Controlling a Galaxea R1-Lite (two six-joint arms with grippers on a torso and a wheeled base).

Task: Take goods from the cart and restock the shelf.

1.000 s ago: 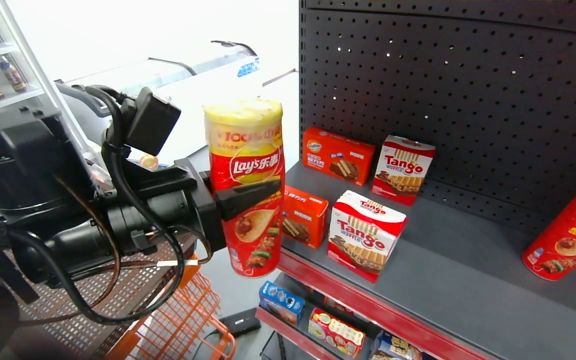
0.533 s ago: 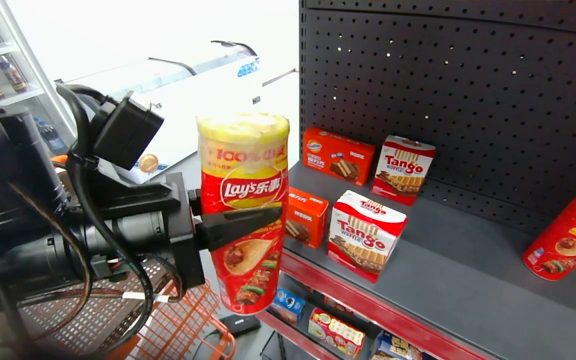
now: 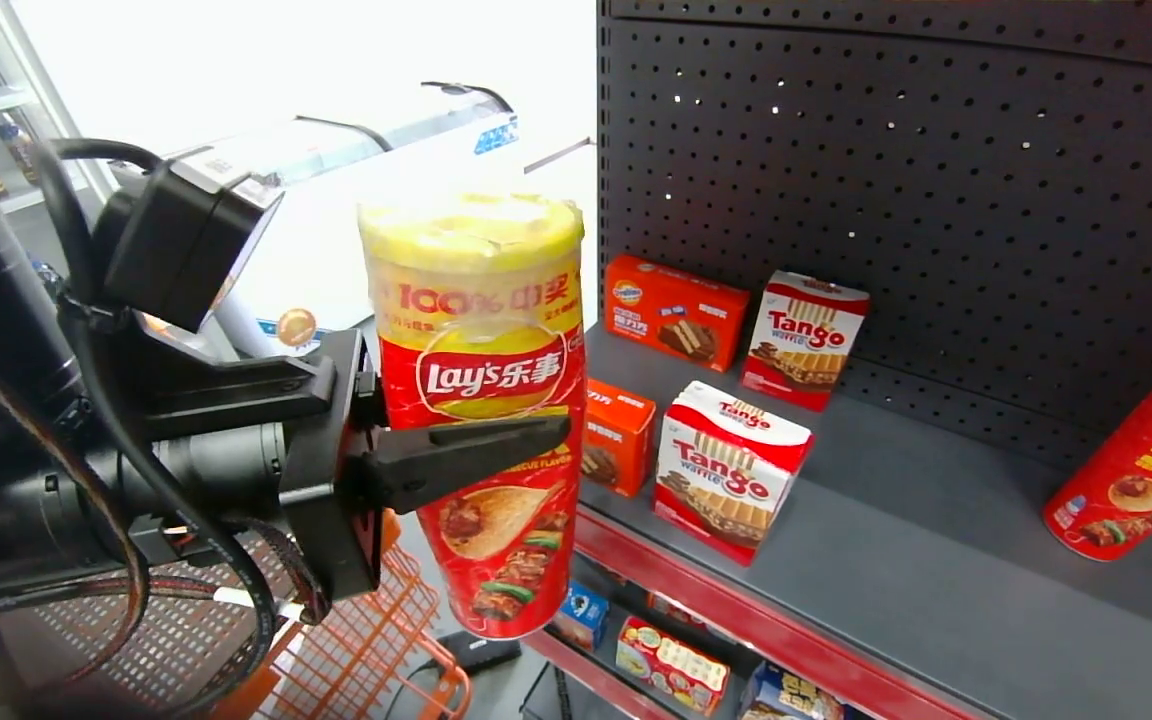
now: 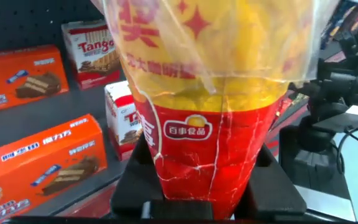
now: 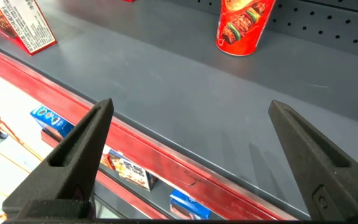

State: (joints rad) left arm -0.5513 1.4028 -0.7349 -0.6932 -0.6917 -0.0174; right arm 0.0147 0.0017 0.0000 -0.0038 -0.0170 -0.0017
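Note:
A tall red and yellow chips can (image 3: 476, 400) hangs upright in the air, left of the shelf's red front edge (image 3: 736, 620), with my left gripper (image 3: 496, 445) shut around its middle. In the left wrist view the can (image 4: 216, 124) rises from between the black fingers (image 4: 135, 190). My right gripper (image 5: 197, 155) stands open over the bare grey shelf board (image 5: 185, 93), nothing between its fingers. The orange wire cart (image 3: 376, 640) sits below my left arm.
On the shelf (image 3: 936, 560) stand two orange biscuit boxes (image 3: 676, 310) (image 3: 616, 435), two red and white wafer boxes (image 3: 806, 338) (image 3: 731, 470) and another chips can (image 3: 1146, 470). The board between them is bare. More goods sit on the lower shelf (image 3: 671, 665).
My left arm has carried the can slightly left and nearer the head camera, so it looks larger and hangs lower. The shelf goods have not moved.

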